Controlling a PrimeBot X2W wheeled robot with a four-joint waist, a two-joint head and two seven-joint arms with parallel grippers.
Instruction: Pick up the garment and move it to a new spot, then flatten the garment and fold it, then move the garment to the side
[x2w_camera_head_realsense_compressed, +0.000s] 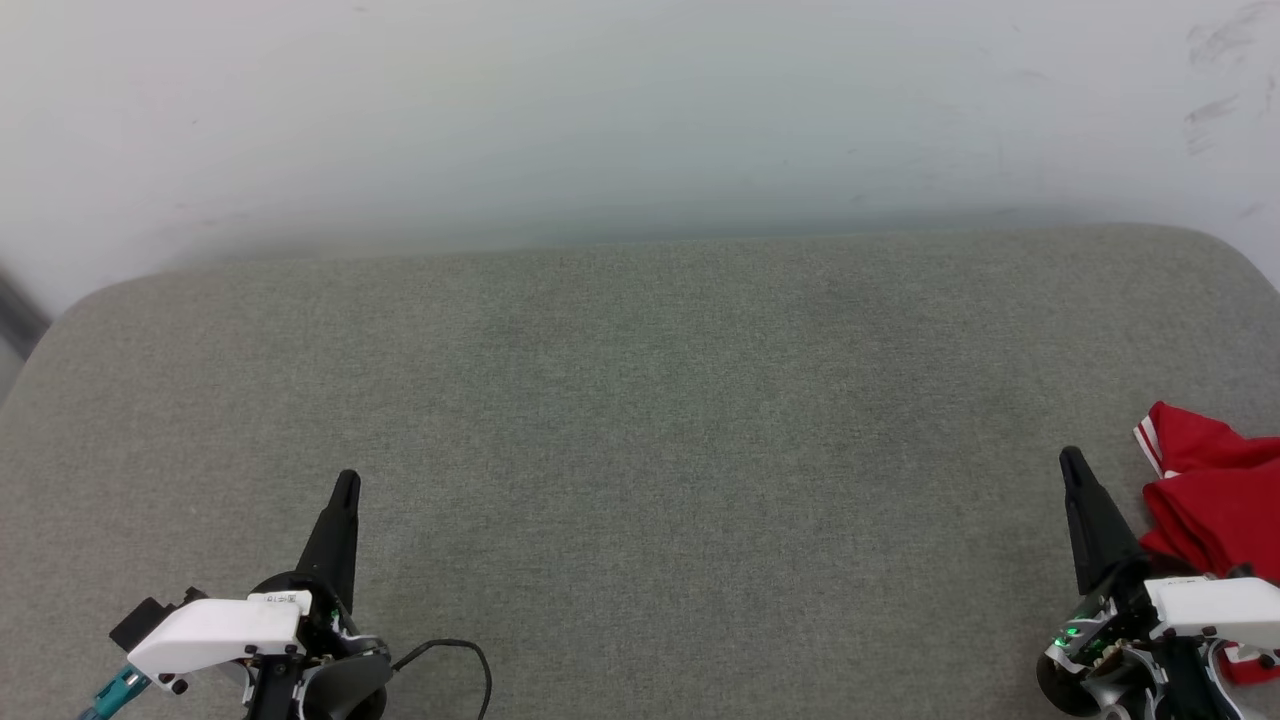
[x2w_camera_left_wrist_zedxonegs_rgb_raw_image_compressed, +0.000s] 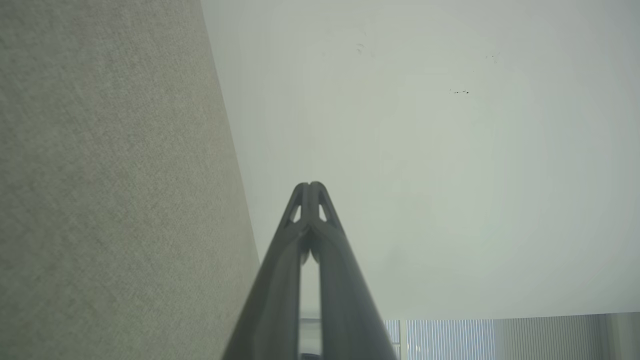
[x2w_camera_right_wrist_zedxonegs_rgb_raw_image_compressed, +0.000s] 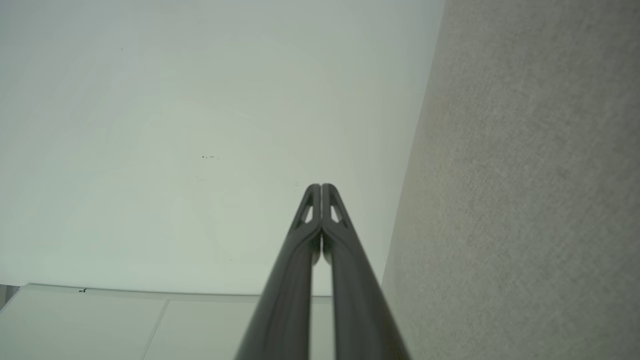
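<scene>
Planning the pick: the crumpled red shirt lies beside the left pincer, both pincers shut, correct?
No: the crumpled red fabric shirt lies beside the right pincer, not the left pincer, as the head view shows. Both pincers are shut.

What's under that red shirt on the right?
The grey cushion lies under the shirt. Whatever its bunched folds cover is hidden, and the right gripper blocks its lower part.

garment (x2w_camera_head_realsense_compressed: 1215, 490) on cushion (x2w_camera_head_realsense_compressed: 640, 450), beside right pincer (x2w_camera_head_realsense_compressed: 1071, 460)

A grey-green fabric cushion (x2w_camera_head_realsense_compressed: 640, 420) meets a pale, scuffed wall (x2w_camera_head_realsense_compressed: 640, 110) behind it.
</scene>
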